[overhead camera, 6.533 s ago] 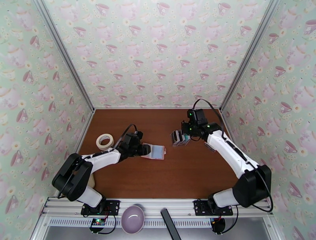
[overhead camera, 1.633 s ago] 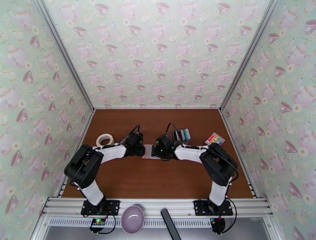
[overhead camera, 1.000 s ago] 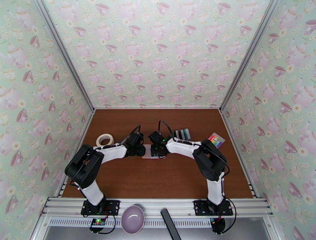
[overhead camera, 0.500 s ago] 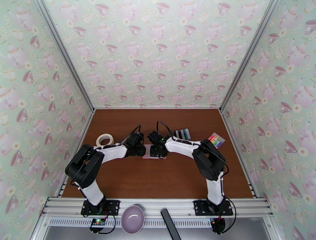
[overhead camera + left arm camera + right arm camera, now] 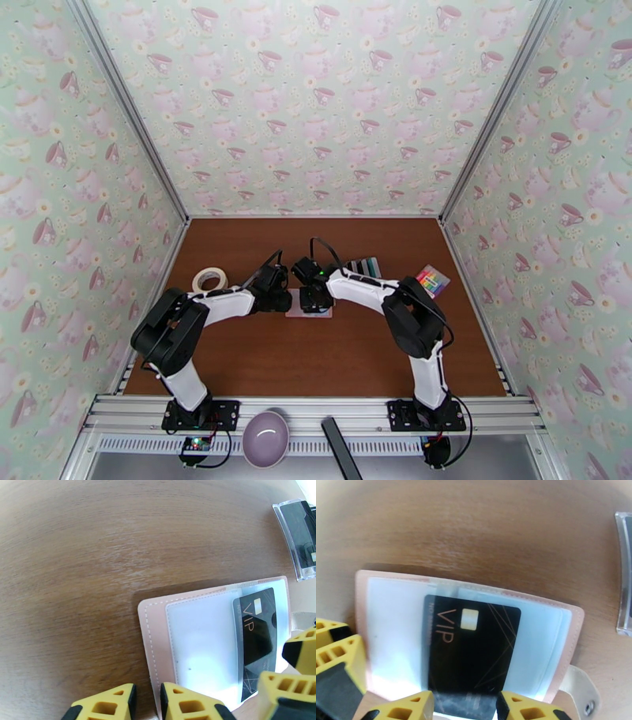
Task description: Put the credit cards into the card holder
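1. The brown wooden table [image 5: 316,355] carries everything, and both arms reach in to meet at its middle.
2. The left gripper [image 5: 148,695] comes in from the left. Its yellow fingers are almost together, and the pink left edge of the card holder [image 5: 152,638] runs down into the narrow gap, so it is clamped on that cover.
3. The right gripper [image 5: 464,705] comes in from the right and hangs over the holder's right half. Its jaws stand apart, with the near end of the black card [image 5: 474,657] between them and no pad clearly pressing it.
4. A purple bowl [image 5: 265,438] sits on the near rail, off the table.
5. A roll of tape [image 5: 209,280] lies flat towards the left, well apart from the holder.
6. The card holder lies opened flat at the centre of the table, its pale clear pockets facing up and its snap tab at the right.
7. The credit cards [image 5: 365,267] stand bunched in a clear case, just right of the holder and a little farther back.
8. A small colourful pack [image 5: 429,278] lies near the right wall.
9. The black card, marked VIP, lies on the holder's right pocket with its left strip under the clear film.
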